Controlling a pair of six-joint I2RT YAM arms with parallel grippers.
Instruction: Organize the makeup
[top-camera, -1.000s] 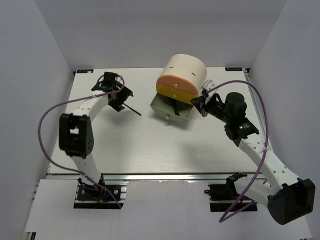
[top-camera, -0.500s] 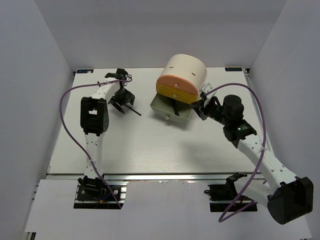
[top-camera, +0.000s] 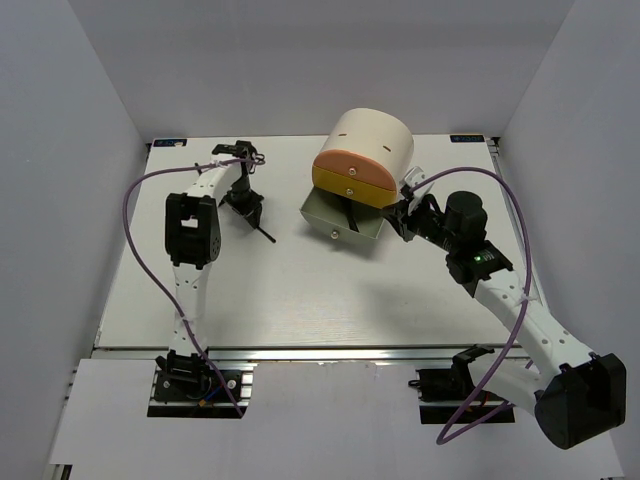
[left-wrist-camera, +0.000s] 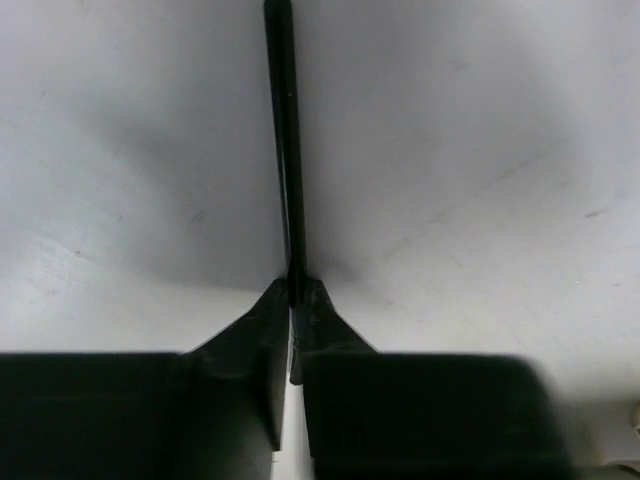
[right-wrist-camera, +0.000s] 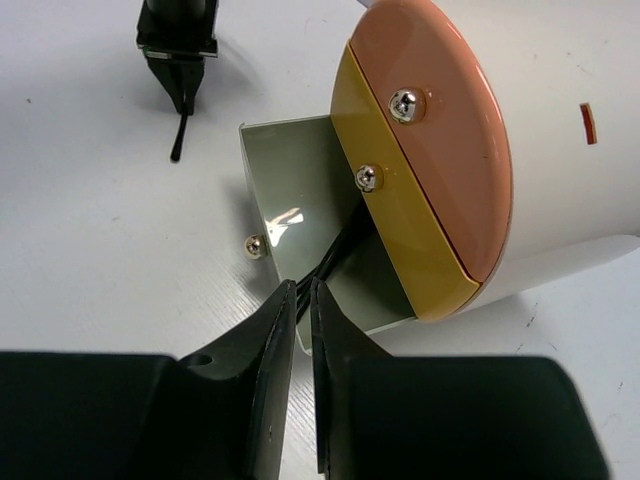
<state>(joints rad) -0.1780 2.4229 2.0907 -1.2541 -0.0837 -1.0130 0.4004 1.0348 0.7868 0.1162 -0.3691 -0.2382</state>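
Several brushes are in view. Your left gripper (left-wrist-camera: 292, 290) is pinched tight on a thin black brush (left-wrist-camera: 283, 130) at the table (top-camera: 300, 290) surface. Your right gripper (right-wrist-camera: 303, 285) stands nearly closed in the air beside the open green drawer (right-wrist-camera: 285, 170); whether it has a grip cannot be told.

A cream drawer unit (top-camera: 375, 140) sits on the white table (top-camera: 300, 290) — its green drawer (top-camera: 320, 212) pulled open.
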